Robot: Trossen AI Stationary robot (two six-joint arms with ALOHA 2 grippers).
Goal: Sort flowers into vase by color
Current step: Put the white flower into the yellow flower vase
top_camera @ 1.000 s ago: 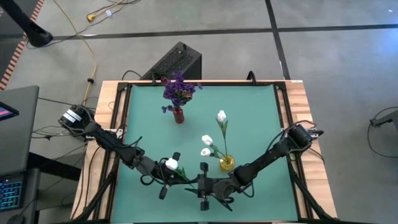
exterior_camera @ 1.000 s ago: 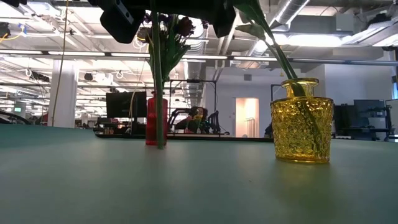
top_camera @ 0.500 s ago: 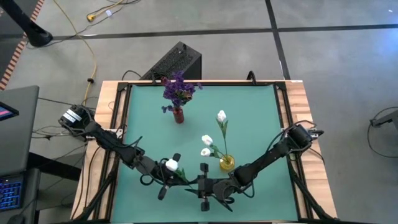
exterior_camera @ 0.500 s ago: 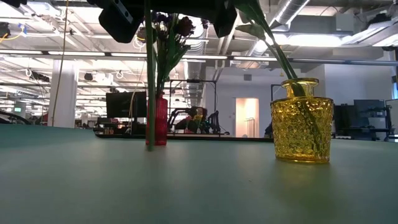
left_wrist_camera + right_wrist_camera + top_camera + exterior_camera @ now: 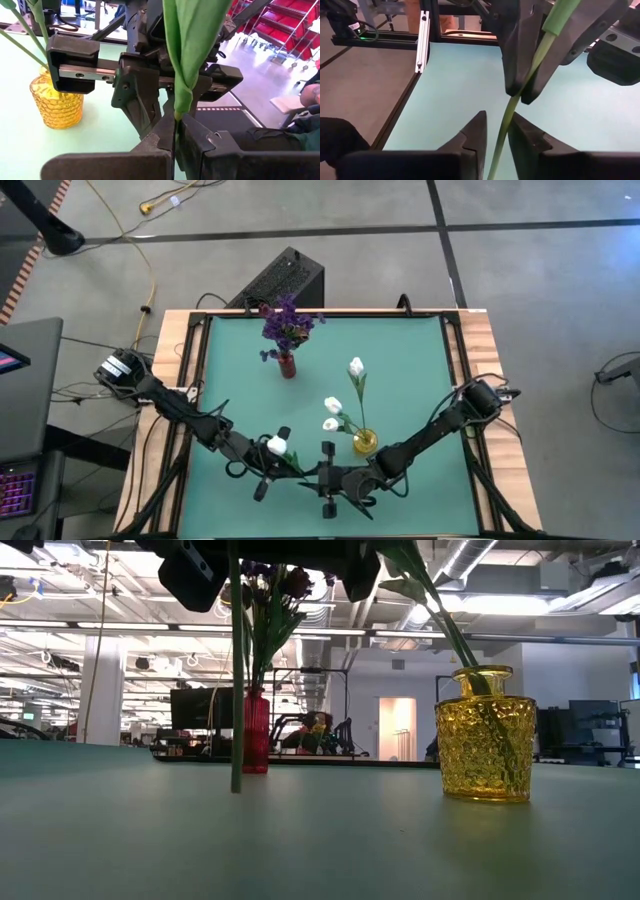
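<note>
Meeting near the middle of the worktop's near edge, both grippers sit at a single white flower on a green stem. Left gripper has its fingers pressed narrow on that stem, leaf rising between them; bloom lies just beside it toward the left edge. Right gripper faces it from the right side, fingers parted a little with the stem running through the gap; contact with the pads cannot be told. Low view shows the stem hanging roughly upright, lower end close to the green mat; touching or not, cannot tell. Yellow glass vase stands just beside the right gripper, toward the near right part of the mat, holding three white flowers. Small red vase with purple flowers stands well apart, near the far edge, left of centre.
</note>
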